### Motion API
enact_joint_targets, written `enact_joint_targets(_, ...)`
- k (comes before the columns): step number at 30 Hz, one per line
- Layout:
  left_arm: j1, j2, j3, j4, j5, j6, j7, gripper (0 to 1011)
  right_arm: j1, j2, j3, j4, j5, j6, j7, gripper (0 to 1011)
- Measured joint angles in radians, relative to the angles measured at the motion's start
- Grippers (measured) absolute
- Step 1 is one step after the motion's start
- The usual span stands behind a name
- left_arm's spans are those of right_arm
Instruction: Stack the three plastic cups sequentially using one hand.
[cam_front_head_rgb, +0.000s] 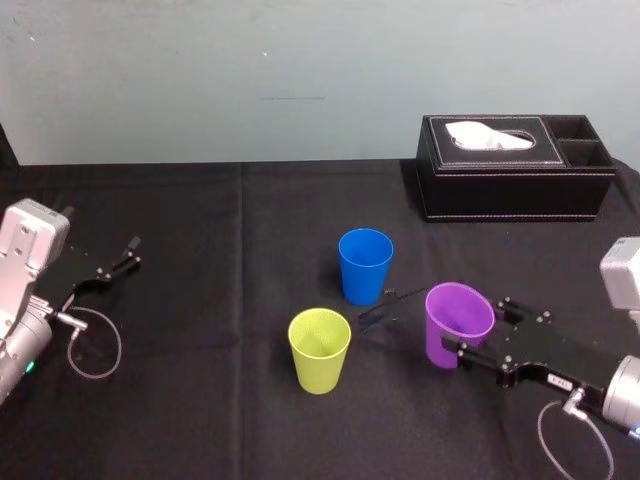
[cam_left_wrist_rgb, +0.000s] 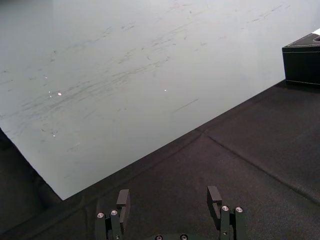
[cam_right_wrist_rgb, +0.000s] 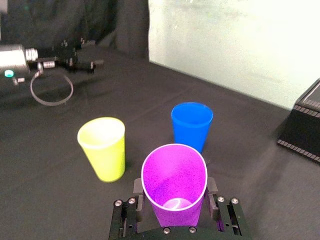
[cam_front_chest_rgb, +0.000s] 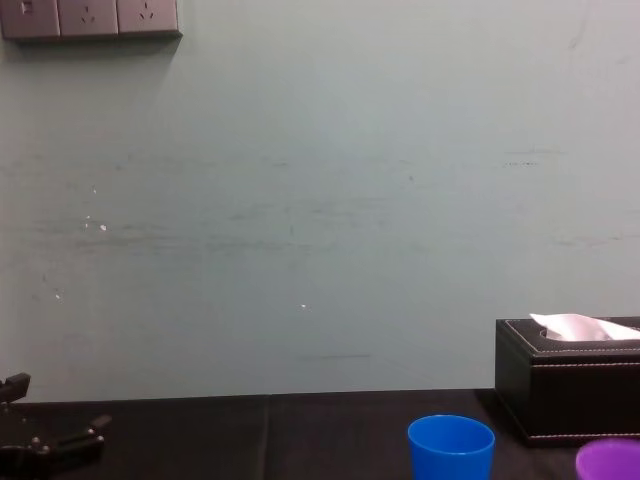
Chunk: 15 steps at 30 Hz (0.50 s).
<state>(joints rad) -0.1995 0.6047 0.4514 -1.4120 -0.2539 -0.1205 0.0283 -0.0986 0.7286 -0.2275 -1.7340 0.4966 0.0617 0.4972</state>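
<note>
1. Right end effector (cam_front_head_rgb: 480, 327) (cam_right_wrist_rgb: 175, 200) sits closest, at about 4 o'clock on the black worktop (cam_front_head_rgb: 200, 420). Its fingers are clamped on opposite sides of the purple cup (cam_front_head_rgb: 458, 322) (cam_right_wrist_rgb: 174, 180).
2. Purple cup: mouth up and open, looking slightly tilted in the head view. I cannot tell whether its base touches the worktop.
3. Yellow-green cup (cam_front_head_rgb: 319, 350) (cam_right_wrist_rgb: 102, 147) stands upright at 9 o'clock from the purple cup, near it but apart.
4. Blue cup (cam_front_head_rgb: 365, 265) (cam_right_wrist_rgb: 192, 125) (cam_front_chest_rgb: 451, 448) stands upright at 1 o'clock from the yellow-green cup, touching neither of the others.
5. Left end effector (cam_front_head_rgb: 132, 253) (cam_left_wrist_rgb: 168, 200) sits at the worktop's 9 o'clock edge, well apart from the cups. Its fingers are spread apart with nothing between them.
6. Black tissue box (cam_front_head_rgb: 515, 180) (cam_front_chest_rgb: 565, 390) sits farthest back at 1 o'clock, by the wall, with a white tissue poking from its top.
</note>
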Motion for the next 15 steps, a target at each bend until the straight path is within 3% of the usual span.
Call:
enact_joint_targets(8,0.000,0.000,0.000,0.000,0.000,0.000,0.000,1010,-0.008,0.009,0.061,-0.090,0.041,0.037,-0.039,723)
enact_joint_targets(15,0.000,0.000,0.000,0.000,0.000,0.000,0.000,1010,0.070,-0.018,0.048,-0.103,0.059,0.091,-0.066,723)
